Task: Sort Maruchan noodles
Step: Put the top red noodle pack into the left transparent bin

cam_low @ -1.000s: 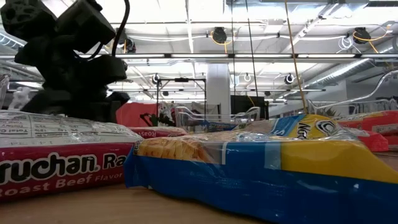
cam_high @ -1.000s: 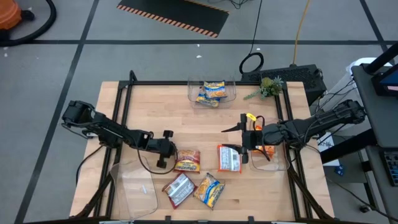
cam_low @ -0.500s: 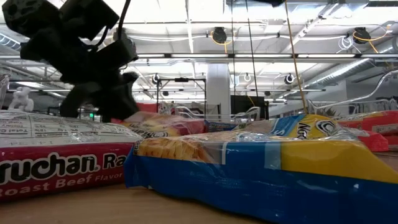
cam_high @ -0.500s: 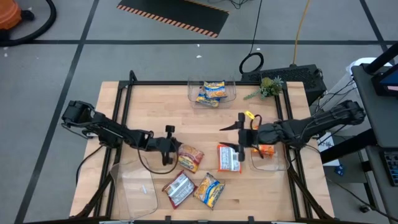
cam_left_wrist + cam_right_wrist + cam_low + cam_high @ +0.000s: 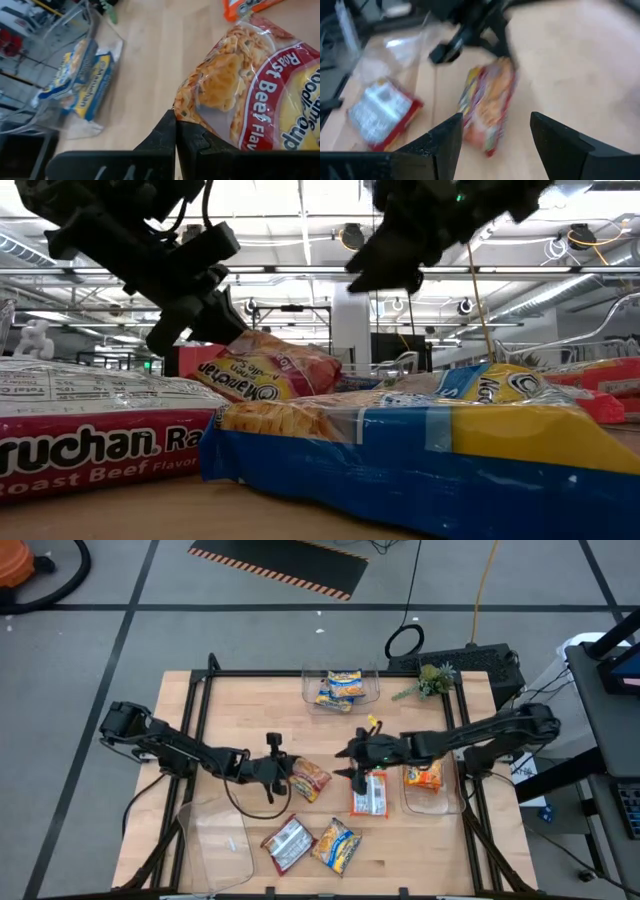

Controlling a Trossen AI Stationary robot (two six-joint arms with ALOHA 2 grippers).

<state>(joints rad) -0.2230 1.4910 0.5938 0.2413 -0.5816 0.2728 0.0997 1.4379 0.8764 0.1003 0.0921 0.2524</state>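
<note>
- The left tool (image 5: 283, 772) is clenched on one edge of a red Roast Beef packet (image 5: 310, 778), holding it tilted and clear of the worktop (image 5: 240, 710), near the worktop's middle.
- In the left wrist view the fingers (image 5: 165, 140) meet on the packet's (image 5: 245, 100) crimped edge.
- The right tool (image 5: 352, 755) hovers just beside that held packet, on the side away from the left tool, with its fingers partly open and nothing between them.
- An orange packet (image 5: 370, 794) lies flat on the worktop just beyond the right tool, partly under it, next to the held packet.
- A clear bin (image 5: 440, 802) at the worktop's right edge holds another orange packet (image 5: 423, 776), well apart from the held packet.
- A clear bin (image 5: 372, 696) at the far edge holds blue-and-yellow packets (image 5: 340, 688); bare wood lies between it and the held packet.
- Toward the near edge from the held packet, a red-and-silver packet (image 5: 288, 844) and a blue-and-yellow packet (image 5: 336, 844) lie side by side, with a strip of bare wood between them and the held one.
- Another clear bin (image 5: 215, 840) sits at the near left corner, behind the left tool.
- A small green plant (image 5: 428, 680) stands at the far right corner.
</note>
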